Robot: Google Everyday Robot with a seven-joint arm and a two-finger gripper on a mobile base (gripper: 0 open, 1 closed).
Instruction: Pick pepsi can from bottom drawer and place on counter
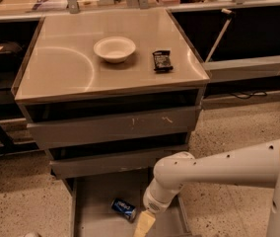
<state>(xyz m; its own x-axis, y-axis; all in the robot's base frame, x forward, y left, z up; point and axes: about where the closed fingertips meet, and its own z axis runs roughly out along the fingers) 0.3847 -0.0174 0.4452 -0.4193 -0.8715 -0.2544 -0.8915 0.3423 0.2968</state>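
The pepsi can [124, 209] is small and blue and lies on its side on the floor of the open bottom drawer [93, 201], near the middle. My gripper [143, 224] hangs from the white arm at the lower edge of the view, just right of the can and a little nearer the camera; only one tan finger shows. It holds nothing that I can see. The counter [61, 68] is the glossy beige slab on top of the cabinet, with a faint circular arc mark.
A white bowl [114, 49] and a black snack packet [162, 60] sit on the counter. A grey drawer with white scratches [115, 125] is above the open one. A long tan shelf with metal posts [56, 1] runs behind. Speckled floor [238, 127] lies around.
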